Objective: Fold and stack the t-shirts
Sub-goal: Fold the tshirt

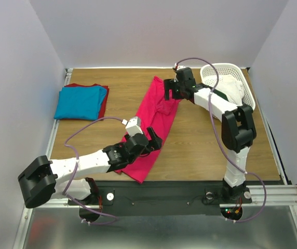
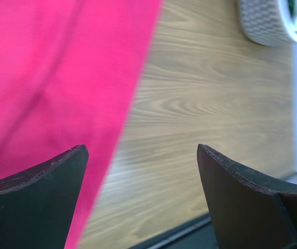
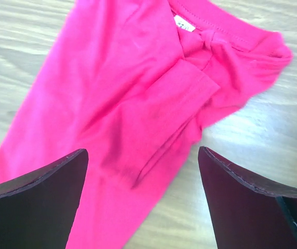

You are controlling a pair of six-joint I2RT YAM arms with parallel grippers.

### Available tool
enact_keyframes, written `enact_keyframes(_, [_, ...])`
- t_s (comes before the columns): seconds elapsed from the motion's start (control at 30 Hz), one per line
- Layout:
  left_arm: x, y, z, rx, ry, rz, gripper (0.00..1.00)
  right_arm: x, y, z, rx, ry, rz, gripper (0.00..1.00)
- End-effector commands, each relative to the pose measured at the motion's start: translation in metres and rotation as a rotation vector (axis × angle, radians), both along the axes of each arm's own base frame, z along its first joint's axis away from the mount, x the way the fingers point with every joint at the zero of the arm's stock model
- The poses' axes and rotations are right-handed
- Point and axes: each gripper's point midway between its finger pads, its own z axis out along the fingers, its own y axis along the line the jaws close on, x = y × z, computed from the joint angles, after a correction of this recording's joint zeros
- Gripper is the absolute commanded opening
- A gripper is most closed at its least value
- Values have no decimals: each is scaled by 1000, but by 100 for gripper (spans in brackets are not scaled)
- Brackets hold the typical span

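Right now both pairs of my jaws are spread wide and nothing is pinched in either.

My left jaws hang over the near end of the crimson-pink t-shirt (image 1: 156, 124), which lies on the tabletop (image 1: 200, 140) as a long narrow strip, running slantwise from the far middle down towards the near edge. In my left wrist view one of the fingers (image 2: 34, 202) sits over the pink cloth and the other over bare wood, so the shirt's long right edge runs between them.

My right jaws are over the far end of the same shirt, the collar end. From that wrist I see the white neck label (image 3: 182, 23) at the top, the neckline bunched into a small knot of cloth just below it, and a sleeve (image 3: 190, 83) folded inward across the body. The fabric there is creased and not flat. My fingertips do not touch the cloth.

Well apart, at the far left corner, the turquoise-blue t-shirt (image 1: 81, 101) lies folded on top of the dark red t-shirt (image 1: 103, 106), whose edge peeks out at the back and the right side.

At the far right stands a white lattice basket (image 1: 216, 67) with white cloth (image 1: 234, 88) inside, just beyond my right arm.
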Motion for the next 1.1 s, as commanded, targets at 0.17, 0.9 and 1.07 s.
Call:
enact_keyframes(0.17, [0,79,-49,260,51,211,99,-51,7,-12,39,72,23,91])
enact_keyframes(0.9, [-19,71,-90,203,178,155,99,-63,20,-75,-21,175,18,91])
enact_keyframes(1.07, [-29,54,-86,104,209,91,99,-53,14,-83,-56,169,-24,91])
